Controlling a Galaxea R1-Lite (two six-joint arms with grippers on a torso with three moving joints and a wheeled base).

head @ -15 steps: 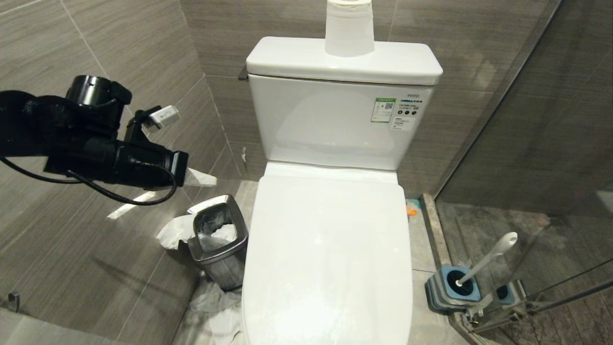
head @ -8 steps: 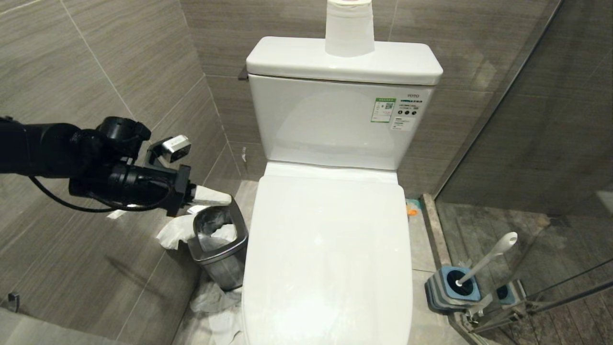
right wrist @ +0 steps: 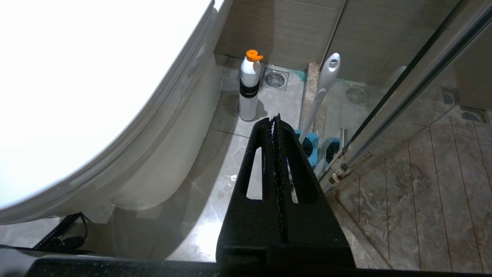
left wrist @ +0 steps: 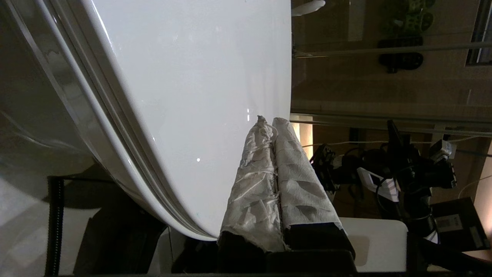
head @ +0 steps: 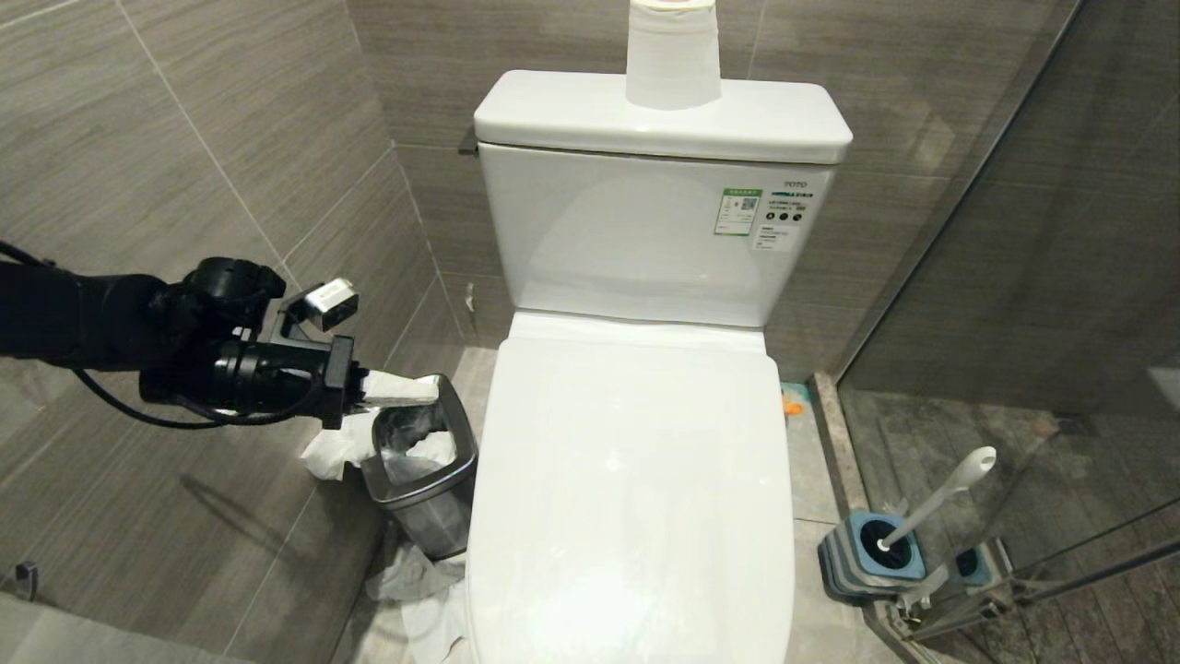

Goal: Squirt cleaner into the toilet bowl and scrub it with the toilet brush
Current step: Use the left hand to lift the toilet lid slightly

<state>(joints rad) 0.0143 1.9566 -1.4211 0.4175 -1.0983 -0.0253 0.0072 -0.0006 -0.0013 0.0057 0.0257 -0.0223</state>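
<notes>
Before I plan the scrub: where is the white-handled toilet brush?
The white-handled toilet brush stands in its blue-and-grey holder cup on the floor, right of the white toilet, by the glass partition.

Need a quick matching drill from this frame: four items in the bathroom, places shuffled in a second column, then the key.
Items
1. White-handled toilet brush
2. Square steel waste bin
3. White paper roll
4. White cleaner bottle with orange cap

Places
A. On top of the white ceramic tank
B. Standing in the blue-and-grey holder cup by the glass partition
C. On the floor beside the toilet, near a floor drain
D. Left of the closed white toilet lid, under the paper-wrapped left gripper

Pairs: 1-B, 2-D, 3-A, 4-C
</notes>
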